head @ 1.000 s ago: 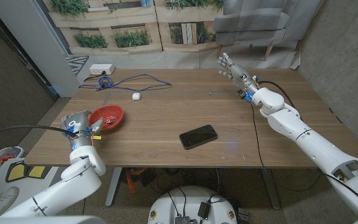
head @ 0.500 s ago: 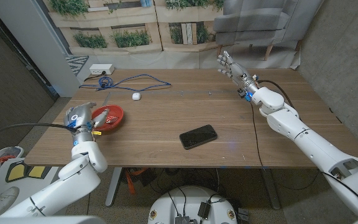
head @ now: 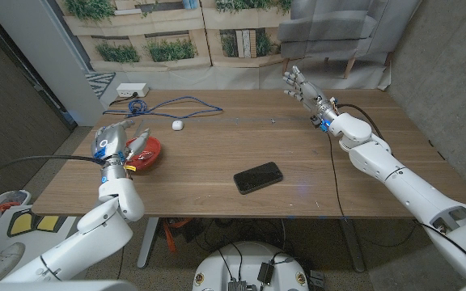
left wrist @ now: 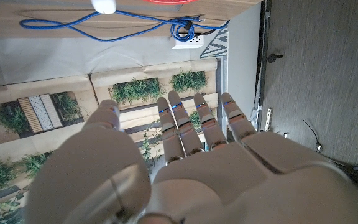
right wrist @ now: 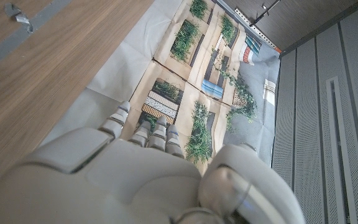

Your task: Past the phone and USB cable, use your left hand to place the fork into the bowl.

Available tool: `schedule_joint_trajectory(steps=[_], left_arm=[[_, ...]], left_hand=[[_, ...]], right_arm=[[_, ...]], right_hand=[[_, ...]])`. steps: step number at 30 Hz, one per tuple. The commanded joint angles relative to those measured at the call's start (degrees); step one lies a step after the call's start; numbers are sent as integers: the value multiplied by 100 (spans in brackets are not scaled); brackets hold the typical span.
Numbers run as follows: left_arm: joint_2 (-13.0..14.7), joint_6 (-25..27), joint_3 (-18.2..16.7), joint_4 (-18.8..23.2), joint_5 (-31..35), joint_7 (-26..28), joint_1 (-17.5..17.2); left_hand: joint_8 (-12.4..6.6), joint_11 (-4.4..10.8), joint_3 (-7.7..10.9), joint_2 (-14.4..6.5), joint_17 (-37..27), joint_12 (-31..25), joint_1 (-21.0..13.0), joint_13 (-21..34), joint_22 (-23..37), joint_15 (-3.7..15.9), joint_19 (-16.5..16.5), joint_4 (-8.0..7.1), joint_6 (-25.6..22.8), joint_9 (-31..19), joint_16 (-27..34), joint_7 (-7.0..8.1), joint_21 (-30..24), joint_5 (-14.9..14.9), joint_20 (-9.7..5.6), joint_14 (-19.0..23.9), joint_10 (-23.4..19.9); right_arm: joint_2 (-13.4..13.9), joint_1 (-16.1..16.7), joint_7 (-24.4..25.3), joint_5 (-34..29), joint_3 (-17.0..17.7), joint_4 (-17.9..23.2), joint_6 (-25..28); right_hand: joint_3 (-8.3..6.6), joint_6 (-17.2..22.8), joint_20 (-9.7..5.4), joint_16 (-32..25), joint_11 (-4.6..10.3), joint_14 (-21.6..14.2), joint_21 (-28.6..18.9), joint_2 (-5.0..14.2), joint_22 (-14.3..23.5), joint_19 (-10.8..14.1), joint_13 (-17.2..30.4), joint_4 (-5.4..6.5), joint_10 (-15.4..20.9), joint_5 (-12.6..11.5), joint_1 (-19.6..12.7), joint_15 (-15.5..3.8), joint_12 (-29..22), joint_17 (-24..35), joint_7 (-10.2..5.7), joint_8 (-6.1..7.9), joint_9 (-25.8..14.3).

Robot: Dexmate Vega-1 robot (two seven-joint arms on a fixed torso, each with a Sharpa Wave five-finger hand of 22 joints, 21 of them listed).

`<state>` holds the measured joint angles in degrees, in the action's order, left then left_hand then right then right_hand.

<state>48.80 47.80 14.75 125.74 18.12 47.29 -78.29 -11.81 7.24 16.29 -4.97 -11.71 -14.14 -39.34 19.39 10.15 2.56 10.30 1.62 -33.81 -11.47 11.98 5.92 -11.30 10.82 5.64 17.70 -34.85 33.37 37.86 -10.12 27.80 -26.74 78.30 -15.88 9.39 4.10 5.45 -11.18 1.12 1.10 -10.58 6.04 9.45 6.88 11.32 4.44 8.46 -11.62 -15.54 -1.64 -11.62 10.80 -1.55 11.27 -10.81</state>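
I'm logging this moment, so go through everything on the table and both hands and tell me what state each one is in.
red bowl: upright near the table's left edge, something lying in it, too small to tell what.
left hand: raised beside the bowl, fingers extended, holding nothing.
right hand: raised over the far right corner, fingers spread, empty.
phone: lying flat, screen dark.
blue USB cable: loose, partly coiled at the white box.

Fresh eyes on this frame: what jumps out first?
The red bowl at the table's left edge, with the left hand right beside it, fingers open. Next, the black phone lying alone mid-table, and the blue USB cable looped along the far edge. The right hand hangs open over the far right.
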Motion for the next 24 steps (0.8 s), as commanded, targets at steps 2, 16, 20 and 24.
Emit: schedule_joint_trajectory(steps=[2,16,20,24], left_arm=[[-38,-612,48,-123,325,-80,186],[-23,-1518,-89,-70,543,-229,174],[-94,-1519,-37,-64,659,-278,187],[-244,-1443,61,-49,780,-276,222]], left_hand=[[31,-59,52,-42,0,46,4,-15,17,298,41,-26,-5,2,-8,-57,-29,1,15,31,-24],[30,-62,133,-132,24,61,8,-68,17,273,58,19,17,0,-24,-74,-32,9,26,42,-36],[40,-85,138,-135,27,68,22,-77,17,246,70,22,46,0,-29,-93,-36,8,47,36,-29],[29,-79,139,-123,32,68,52,-96,18,261,87,35,21,1,-27,-83,-40,3,25,57,-43]], right_arm=[[24,45,80,-48,6,88,29],[-78,66,194,-115,-6,42,-114],[-63,22,131,-105,-6,6,-115],[-34,-10,28,-70,14,-46,-170]], right_hand=[[35,-23,37,-3,-17,41,-1,-21,29,14,30,37,14,2,43,-136,7,27,7,-8,-5],[49,-19,41,-4,-20,45,-4,-27,29,8,30,52,13,-9,75,-161,6,21,13,-5,-4],[47,-18,32,-4,-16,45,-6,-21,29,10,29,54,9,-13,76,-162,7,19,13,-5,-4],[44,-16,30,-5,-35,41,-7,-14,29,9,29,55,22,-17,77,-159,2,16,14,-4,-4]])
